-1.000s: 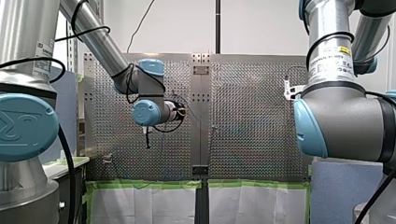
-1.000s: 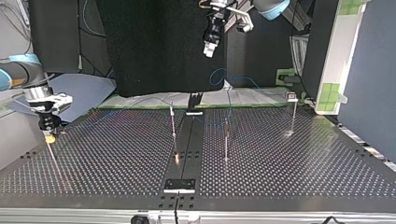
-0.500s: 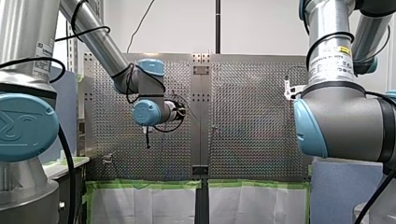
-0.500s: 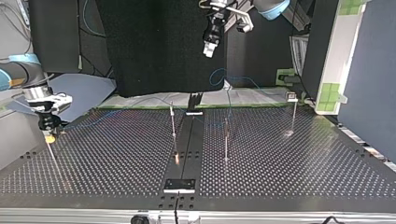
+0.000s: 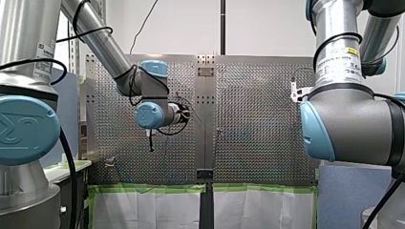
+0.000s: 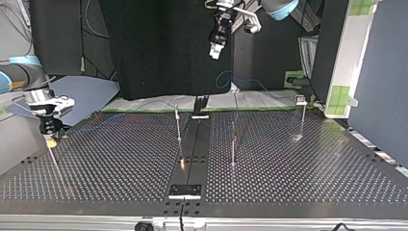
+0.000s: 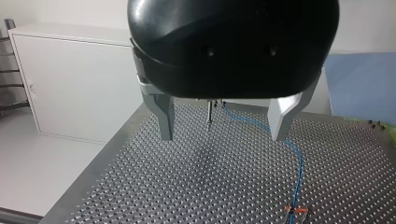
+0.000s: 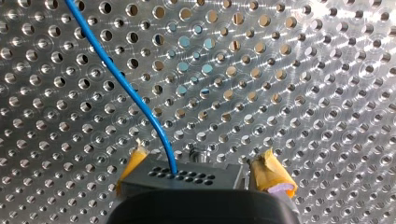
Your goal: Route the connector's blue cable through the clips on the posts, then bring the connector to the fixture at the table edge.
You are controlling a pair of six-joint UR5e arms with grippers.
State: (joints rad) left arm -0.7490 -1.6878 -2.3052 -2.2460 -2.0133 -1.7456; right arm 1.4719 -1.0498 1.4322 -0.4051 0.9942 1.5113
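In the right wrist view the dark grey connector (image 8: pixel 187 178) sits on a thin post above the perforated table between my right gripper's (image 8: pixel 203 175) yellow pads (image 8: pixel 272 178). The pads stand open at its two sides. The blue cable (image 8: pixel 123 84) leaves the connector's top and runs away over the holes. At the top view's left this gripper (image 6: pixel 50 139) is low at the table's edge. My left gripper (image 7: pixel 223 133) hangs open and empty high above the table, also seen in the top view (image 6: pixel 216 49). Ahead of it a thin post (image 7: pixel 210 112) carries the cable (image 7: pixel 294 154).
Three thin posts (image 6: pixel 178 126) (image 6: pixel 233 144) (image 6: pixel 303 115) stand across the middle of the table. A black centre strip runs from a fixture (image 6: pixel 200 104) at the far edge to a plate (image 6: pixel 185 190) at the near edge. A clip (image 7: pixel 295 212) holds the cable.
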